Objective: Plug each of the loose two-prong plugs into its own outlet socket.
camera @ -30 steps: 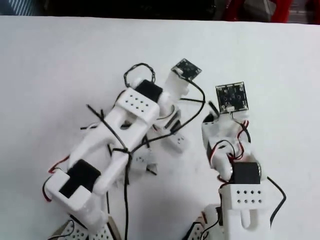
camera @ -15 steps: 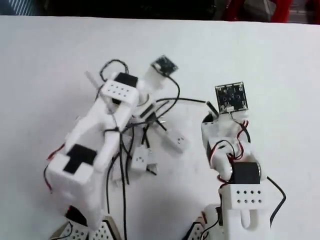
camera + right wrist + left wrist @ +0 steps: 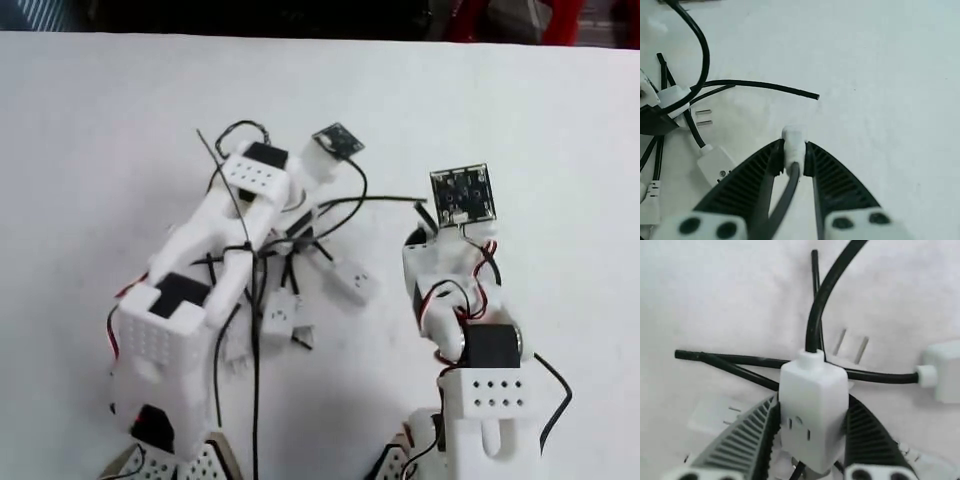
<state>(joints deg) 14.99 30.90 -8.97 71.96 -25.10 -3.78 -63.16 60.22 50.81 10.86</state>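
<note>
We see the left gripper (image 3: pixel 811 412) pinching a white outlet socket (image 3: pixel 812 385) by its two long sides, with the ribbed fingers (image 3: pixel 747 435) pressed flat against it. The socket's long axis runs along the fingers. Its cord end points away from the wrist, a black cord (image 3: pixel 822 295) leaves that end, and the slotted face is turned toward the wrist camera. In the high view the left arm (image 3: pixel 200 270) lies at about 8 o'clock from the middle of the table (image 3: pixel 100 100) and reaches toward 1 o'clock.

The right gripper (image 3: pixel 794 146) is pressed together on a small white plug (image 3: pixel 794 152). The plug's long axis is in line with the fingers. Its blunt white end pokes out past the fingertips, away from the wrist, and its black cord runs back between the fingers. We cannot make out its prongs. In the high view the right arm (image 3: pixel 480 380) stands at about 5 o'clock from the table's middle and points toward 12 o'clock.

A loose socket (image 3: pixel 352 281) lies flat between the two arms, apart from both grippers. Its long axis runs from 10 to 4 o'clock, with the cord at the 10 o'clock end. Two bare prongs (image 3: pixel 703 117) lie side by side near the held socket, tips turned away from the left gripper. Another socket (image 3: pixel 280 315) rests just beside the left arm, at about 8 o'clock from the loose one
</note>
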